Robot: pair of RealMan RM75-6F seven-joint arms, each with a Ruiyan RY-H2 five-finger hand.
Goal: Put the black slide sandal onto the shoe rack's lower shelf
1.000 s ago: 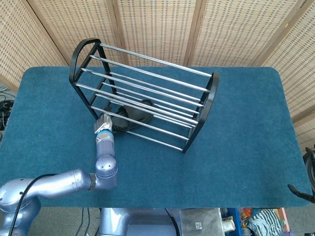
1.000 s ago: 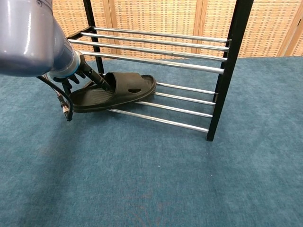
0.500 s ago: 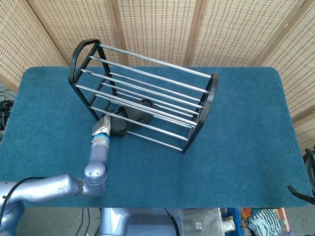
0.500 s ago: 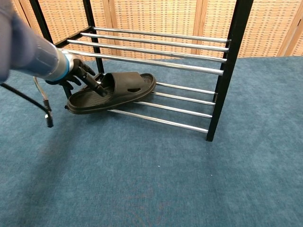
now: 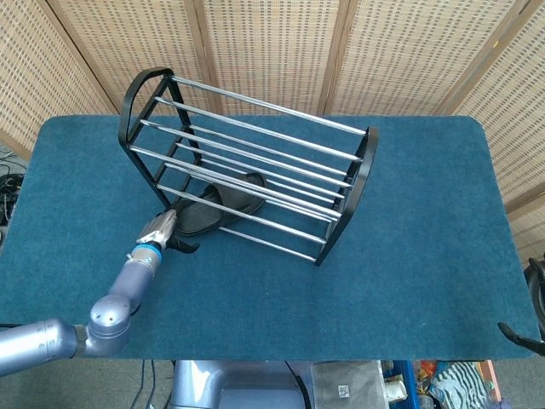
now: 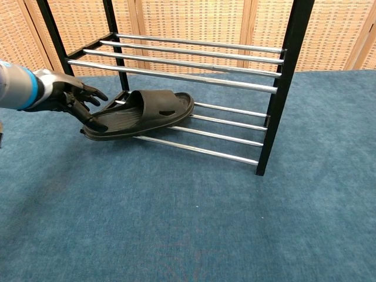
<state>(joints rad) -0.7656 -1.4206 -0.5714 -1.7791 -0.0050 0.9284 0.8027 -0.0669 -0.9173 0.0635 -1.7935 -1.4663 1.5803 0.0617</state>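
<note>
The left hand (image 6: 69, 98) has pulled back from the sandal (image 6: 140, 114) compared with a moment ago: half a second earlier its fingers were down on the heel end of the footbed, and now they are spread apart and holding nothing, with one fingertip near or perhaps just brushing the heel rim — I cannot tell which from here. The left arm (image 5: 111, 298) has swung further out to the left across the blue table (image 5: 426, 239), so much less of it crowds the chest view than a second ago. The sandal itself has hardly shifted; it lies on the lower shelf of the shoe rack (image 5: 247, 162), toe end in over the chrome bars and the heel end sticking out past the front bar toward the hand. From the head view the sandal (image 5: 217, 207) is mostly visible, with only the thin upper bars crossing over it, and the hand (image 5: 162, 228) there is small and seen from behind, its fingers hard to make out. In the chest view the top of the rack and its left post are cut off by the frame edge. The right hand shows only at the far right edge of the head view. A woven screen (image 5: 272, 43) stands behind the table.
</note>
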